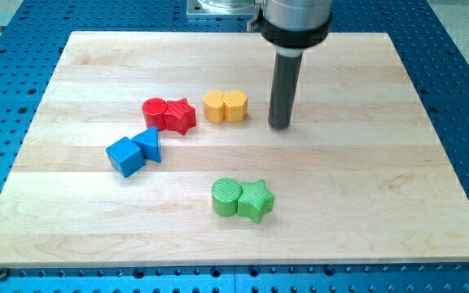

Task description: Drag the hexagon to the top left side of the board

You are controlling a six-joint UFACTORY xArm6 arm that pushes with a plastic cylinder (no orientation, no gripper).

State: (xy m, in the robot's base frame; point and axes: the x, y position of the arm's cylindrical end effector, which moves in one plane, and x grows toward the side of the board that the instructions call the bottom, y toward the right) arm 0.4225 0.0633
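Observation:
The yellow hexagon (pixel 214 107) lies near the board's middle, a little toward the view's top. It touches a second yellow block (pixel 234 106) on its left, which looks like a heart. My tip (pixel 280 126) rests on the wooden board (pixel 365 163), to the right of the yellow pair, a small gap from the hexagon. It touches no block.
A red round block (pixel 155 111) and a red star (pixel 179 115) touch each other left of the yellow pair. A blue cube (pixel 124 155) and a blue triangle (pixel 148 143) lie lower left. A green round block (pixel 226 196) and a green star (pixel 256 199) lie toward the bottom.

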